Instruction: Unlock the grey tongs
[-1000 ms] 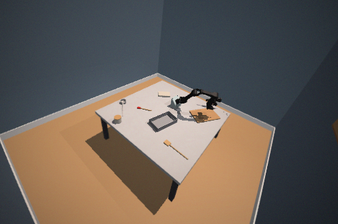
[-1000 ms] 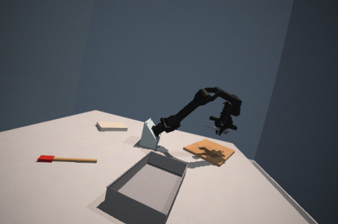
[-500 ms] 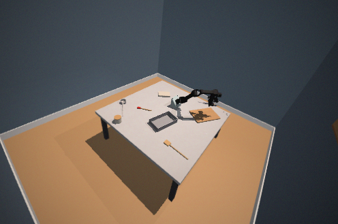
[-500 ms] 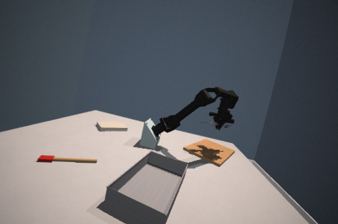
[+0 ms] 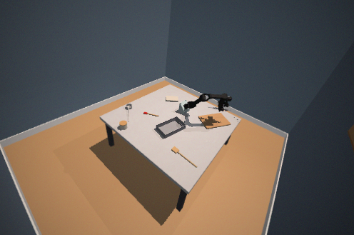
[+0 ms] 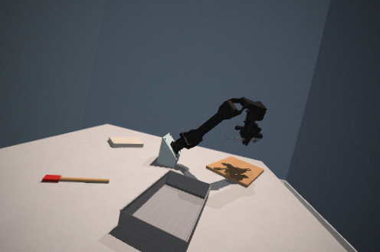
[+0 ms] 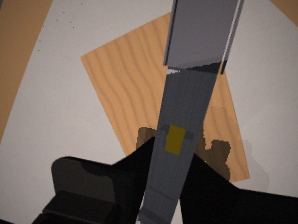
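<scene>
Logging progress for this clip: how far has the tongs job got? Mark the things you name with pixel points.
Done: the grey tongs (image 6: 233,139) (image 7: 186,102) are off the roasting tin (image 5: 162,133) (image 6: 153,231). In hand: the jaws grip them above the wooden board (image 5: 225,123) (image 6: 218,167) (image 7: 115,75). Left: laying them open on it; whether they are unlocked, I cannot tell.

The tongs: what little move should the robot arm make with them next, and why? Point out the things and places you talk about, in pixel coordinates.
Probably tilt the gripper (image 5: 223,109) (image 6: 246,143) (image 7: 166,143) so the tongs' (image 7: 187,100) tips point down, before any squeeze. It has them pinched above the wooden board (image 5: 223,122) (image 6: 253,171) (image 7: 115,75), but they lie roughly level in the exterior view, and the lock needs tips down.
</scene>
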### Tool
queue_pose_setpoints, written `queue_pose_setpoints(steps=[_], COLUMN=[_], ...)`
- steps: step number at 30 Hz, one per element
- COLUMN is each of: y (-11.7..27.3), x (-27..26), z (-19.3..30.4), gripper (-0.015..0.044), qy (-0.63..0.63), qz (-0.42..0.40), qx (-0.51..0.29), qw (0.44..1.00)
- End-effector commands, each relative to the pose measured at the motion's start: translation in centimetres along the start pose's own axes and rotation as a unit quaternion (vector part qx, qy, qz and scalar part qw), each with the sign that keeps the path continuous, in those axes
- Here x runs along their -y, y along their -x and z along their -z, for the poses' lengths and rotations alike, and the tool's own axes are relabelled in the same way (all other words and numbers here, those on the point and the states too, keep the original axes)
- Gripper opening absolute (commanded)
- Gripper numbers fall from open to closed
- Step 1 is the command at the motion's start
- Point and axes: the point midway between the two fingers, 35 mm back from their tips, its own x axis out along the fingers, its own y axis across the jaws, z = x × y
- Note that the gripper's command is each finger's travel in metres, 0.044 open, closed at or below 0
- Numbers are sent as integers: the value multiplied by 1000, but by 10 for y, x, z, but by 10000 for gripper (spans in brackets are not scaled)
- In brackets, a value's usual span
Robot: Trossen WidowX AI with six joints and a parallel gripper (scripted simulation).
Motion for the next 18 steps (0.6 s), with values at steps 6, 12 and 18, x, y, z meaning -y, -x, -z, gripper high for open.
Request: queue_pose_setpoints(steps=[6, 12, 18], y=[1, 1, 3], x=[-6, -9, -12], z=[-4, -6, -8], gripper=[-150, -150, -150], qy=[6, 10, 13], qz=[-26, -39, -49], qx=[63, 109, 155], qw=[998, 993, 987])
